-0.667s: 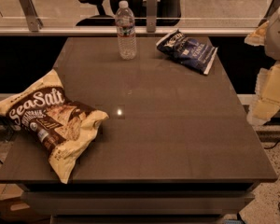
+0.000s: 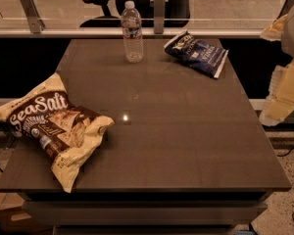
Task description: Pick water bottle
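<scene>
Through the one camera I see the water bottle (image 2: 132, 32): small, clear and ribbed, with a white cap and a thin label band. It stands upright near the far edge of the dark table (image 2: 186, 146), long axis vertical, cap on top. I cannot tell how full it is. A closed blue snack bag (image 2: 197, 53) lies near it, a closed Sea Salt chip bag (image 2: 54, 126) at the near corner. My gripper (image 2: 283, 94) hangs beyond the table's side edge, well apart from the bottle; it is open and empty.

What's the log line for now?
water bottle: upright, far edge of table, ungrasped | end effector: view's right edge, beside table, apart from bottle
</scene>
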You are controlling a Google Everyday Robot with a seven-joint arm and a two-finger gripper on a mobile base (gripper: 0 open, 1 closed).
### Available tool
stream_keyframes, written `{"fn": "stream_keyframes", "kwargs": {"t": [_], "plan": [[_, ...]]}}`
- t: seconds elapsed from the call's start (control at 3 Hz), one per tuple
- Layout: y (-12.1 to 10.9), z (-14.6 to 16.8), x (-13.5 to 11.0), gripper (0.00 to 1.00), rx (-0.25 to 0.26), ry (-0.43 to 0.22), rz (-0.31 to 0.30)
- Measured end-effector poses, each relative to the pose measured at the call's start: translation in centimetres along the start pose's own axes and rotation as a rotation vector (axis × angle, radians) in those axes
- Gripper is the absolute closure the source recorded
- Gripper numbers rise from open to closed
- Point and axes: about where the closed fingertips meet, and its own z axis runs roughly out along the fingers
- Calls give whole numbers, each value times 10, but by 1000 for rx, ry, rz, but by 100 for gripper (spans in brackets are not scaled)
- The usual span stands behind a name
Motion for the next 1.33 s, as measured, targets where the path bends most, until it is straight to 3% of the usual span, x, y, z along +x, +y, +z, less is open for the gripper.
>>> {"fn": "stream_keyframes", "kwargs": {"t": [0.33, 0.67, 1.33], "plan": [[-14, -8, -5, 0, 69, -57, 47], [-33, -4, -11, 0, 140, -181, 118], [-91, 16, -44, 0, 263, -546, 189]]}}
